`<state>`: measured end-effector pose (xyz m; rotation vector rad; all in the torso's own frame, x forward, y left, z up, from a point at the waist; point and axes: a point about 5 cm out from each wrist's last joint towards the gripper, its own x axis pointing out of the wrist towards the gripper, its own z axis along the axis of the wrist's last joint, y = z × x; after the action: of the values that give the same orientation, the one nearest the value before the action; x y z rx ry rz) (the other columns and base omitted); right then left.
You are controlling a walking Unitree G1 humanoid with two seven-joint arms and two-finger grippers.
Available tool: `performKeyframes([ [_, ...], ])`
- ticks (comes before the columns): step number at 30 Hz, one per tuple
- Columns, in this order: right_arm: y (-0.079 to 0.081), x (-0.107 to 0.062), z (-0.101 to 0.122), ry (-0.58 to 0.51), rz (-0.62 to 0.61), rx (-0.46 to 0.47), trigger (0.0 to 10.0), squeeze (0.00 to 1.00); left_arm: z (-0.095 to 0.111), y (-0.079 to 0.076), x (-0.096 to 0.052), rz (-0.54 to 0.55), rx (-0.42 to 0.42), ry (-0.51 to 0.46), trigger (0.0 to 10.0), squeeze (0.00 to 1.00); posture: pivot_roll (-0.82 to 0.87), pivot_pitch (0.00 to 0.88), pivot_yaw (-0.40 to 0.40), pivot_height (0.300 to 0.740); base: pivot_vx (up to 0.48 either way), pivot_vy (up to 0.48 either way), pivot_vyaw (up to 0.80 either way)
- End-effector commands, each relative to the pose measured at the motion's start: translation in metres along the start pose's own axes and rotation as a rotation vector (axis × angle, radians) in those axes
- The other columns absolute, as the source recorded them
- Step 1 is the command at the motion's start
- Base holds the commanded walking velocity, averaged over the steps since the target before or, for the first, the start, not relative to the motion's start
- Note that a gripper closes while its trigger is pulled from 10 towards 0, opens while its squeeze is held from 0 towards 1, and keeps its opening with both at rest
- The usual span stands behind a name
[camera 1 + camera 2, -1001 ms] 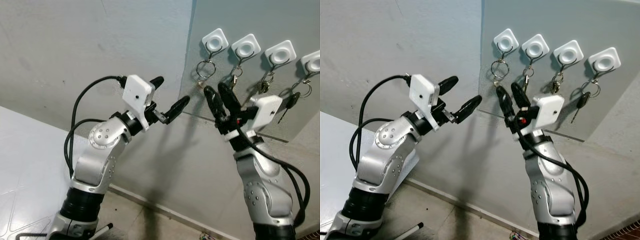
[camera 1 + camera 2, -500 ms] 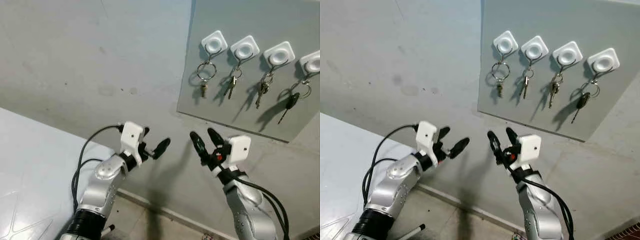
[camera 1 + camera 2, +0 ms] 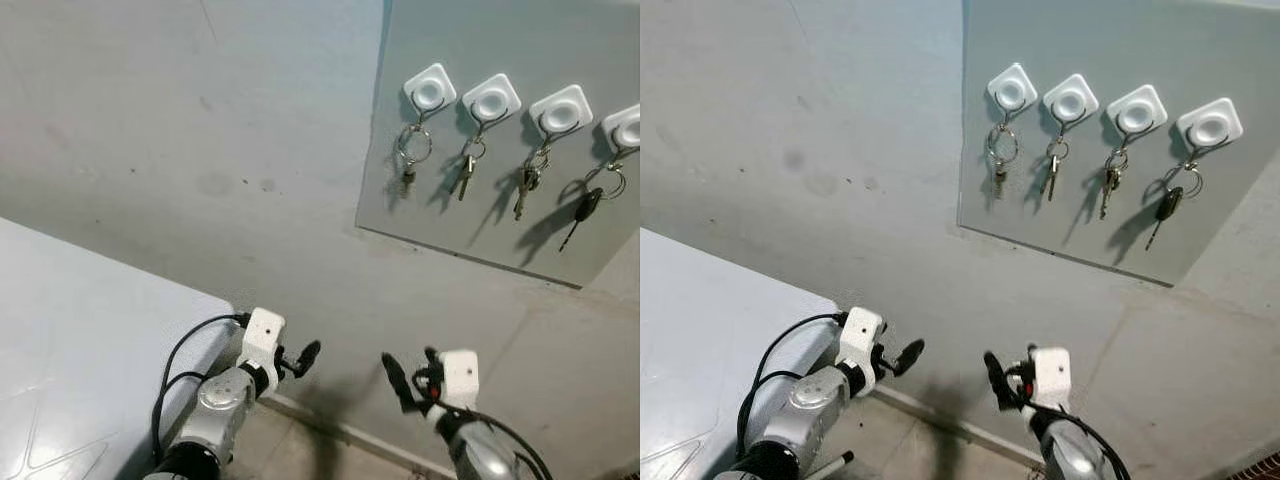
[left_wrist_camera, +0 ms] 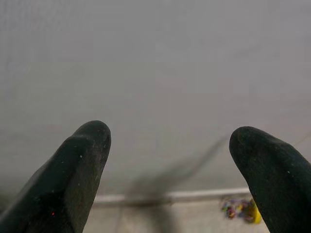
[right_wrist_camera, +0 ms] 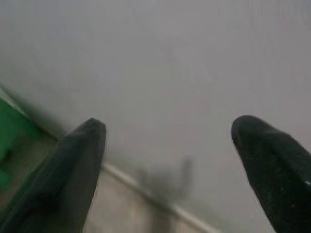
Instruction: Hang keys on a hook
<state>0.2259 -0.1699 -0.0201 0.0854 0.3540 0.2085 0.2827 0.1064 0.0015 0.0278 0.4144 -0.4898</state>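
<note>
Four key sets (image 3: 408, 158) hang straight down, long axes vertical, from white hooks (image 3: 430, 87); left hand (image 4: 170, 170) and right hand (image 5: 170, 165) spread wide, empty, low.

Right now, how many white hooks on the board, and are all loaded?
4, in one row on the grey board: first hook, second, third, fourth. Each carries keys; none looks hidden.
</note>
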Motion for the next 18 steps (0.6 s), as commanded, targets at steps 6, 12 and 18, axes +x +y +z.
performKeyframes([
  [6,-0.019,-0.020,-0.042,0.199,-0.144,-0.007,10.0,1.00,-0.033,-0.003,-0.006,0.060,0.033,0.165,10.0,0.00,-0.03,0.000,0.007,0.740,0.000,0.000,0.00],
  [12,-0.027,-0.056,-0.086,0.430,-0.232,0.003,10.0,1.00,-0.071,0.001,-0.026,0.142,-0.004,0.338,10.0,0.00,-0.03,0.000,0.010,0.740,0.000,0.000,0.00],
  [18,-0.028,-0.083,-0.111,0.564,-0.308,0.058,10.0,1.00,-0.098,0.003,-0.045,0.186,-0.050,0.444,10.0,0.00,-0.03,0.000,0.011,0.740,0.000,0.000,0.00],
])
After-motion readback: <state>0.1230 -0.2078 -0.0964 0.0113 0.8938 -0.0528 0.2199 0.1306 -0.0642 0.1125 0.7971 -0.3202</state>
